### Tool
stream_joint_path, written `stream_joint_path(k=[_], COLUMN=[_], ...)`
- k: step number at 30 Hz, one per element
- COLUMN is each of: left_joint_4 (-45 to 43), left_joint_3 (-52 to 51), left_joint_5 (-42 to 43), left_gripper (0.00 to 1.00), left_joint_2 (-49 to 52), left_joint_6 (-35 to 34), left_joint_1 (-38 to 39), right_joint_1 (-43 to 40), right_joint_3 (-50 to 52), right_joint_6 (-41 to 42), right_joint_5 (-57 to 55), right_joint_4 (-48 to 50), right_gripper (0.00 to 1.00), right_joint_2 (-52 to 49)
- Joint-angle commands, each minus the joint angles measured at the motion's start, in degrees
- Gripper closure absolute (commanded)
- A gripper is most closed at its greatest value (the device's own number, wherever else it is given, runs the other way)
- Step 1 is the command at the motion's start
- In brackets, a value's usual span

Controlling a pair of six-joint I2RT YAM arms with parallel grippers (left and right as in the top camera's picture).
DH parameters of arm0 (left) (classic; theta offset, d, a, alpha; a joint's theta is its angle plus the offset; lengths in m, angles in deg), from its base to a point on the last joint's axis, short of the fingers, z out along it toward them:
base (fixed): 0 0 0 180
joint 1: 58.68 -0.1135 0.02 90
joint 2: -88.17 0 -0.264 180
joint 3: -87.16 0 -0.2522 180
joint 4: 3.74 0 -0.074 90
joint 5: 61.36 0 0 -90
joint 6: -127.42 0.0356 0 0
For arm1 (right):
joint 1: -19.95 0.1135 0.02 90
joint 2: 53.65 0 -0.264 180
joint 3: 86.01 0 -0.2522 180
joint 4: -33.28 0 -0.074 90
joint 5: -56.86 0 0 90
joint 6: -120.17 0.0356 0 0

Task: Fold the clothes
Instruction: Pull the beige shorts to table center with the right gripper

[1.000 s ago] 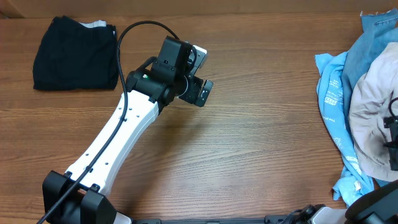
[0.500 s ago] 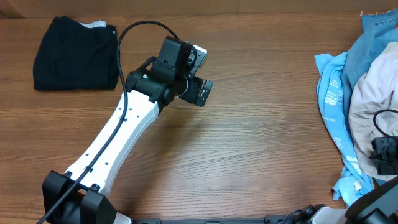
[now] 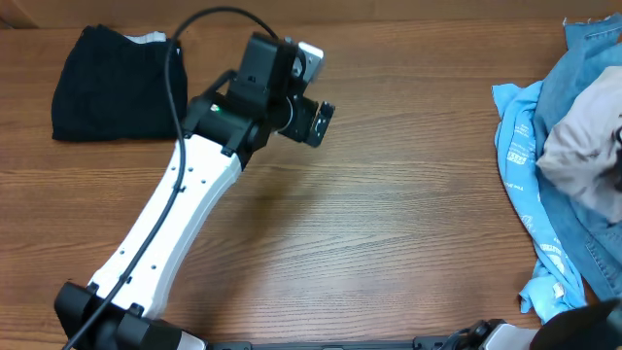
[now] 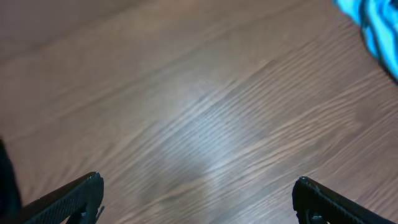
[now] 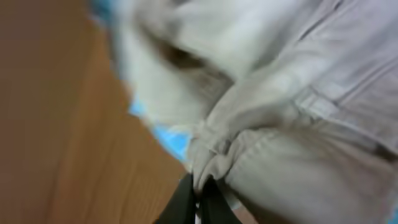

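The shorts (image 3: 578,146) lie crumpled, one bunched edge pinched in the closed right gripper (image 5: 198,198), so folding looks barely begun, with spreading and every fold left. Beneath that gripper are one pair of shorts, one denim garment (image 3: 588,63) and one light-blue garment (image 3: 520,146). One black garment (image 3: 117,83) sits well apart from the left gripper (image 4: 198,186), whose fingers gape wide over the table (image 3: 389,243).
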Motion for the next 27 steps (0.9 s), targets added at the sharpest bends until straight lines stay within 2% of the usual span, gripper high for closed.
stream_joint_path(k=[1,8,16,21,27], left_joint_4=[3.15,8.35,12.96,13.9,15.21], left_joint_3=[7.89,15.23,15.37,15.37,15.37], left_joint_5=[-2.51,-14.99,-14.88,-15.13,-15.04], left_gripper=[0.0,0.0,0.0,0.0,0.0], left_joint_2=[-2.73,-8.15,-11.98,-12.11,-12.2], left_joint_6=[1.14,1.11,0.42,0.44,0.42], left_joint_1=[0.09,-1.57,-9.03,-9.77,-10.51], right_joint_1=[8.5,32.26,52.96,63.89,74.95], right_joint_3=[-11.41,-23.12,-33.59,-37.03,-37.05], right_joint_6=[-5.79,-5.6,-7.41,-7.89,-10.16], right_joint_5=[4.35,4.48,2.99,0.42,-10.23], right_joint_4=[-2.78,-0.9,1.46,1.03,0.24], right_gripper=[0.96,0.97,0.96,0.96,0.96], right_joint_2=[4.66,5.18,5.18,5.18,5.05])
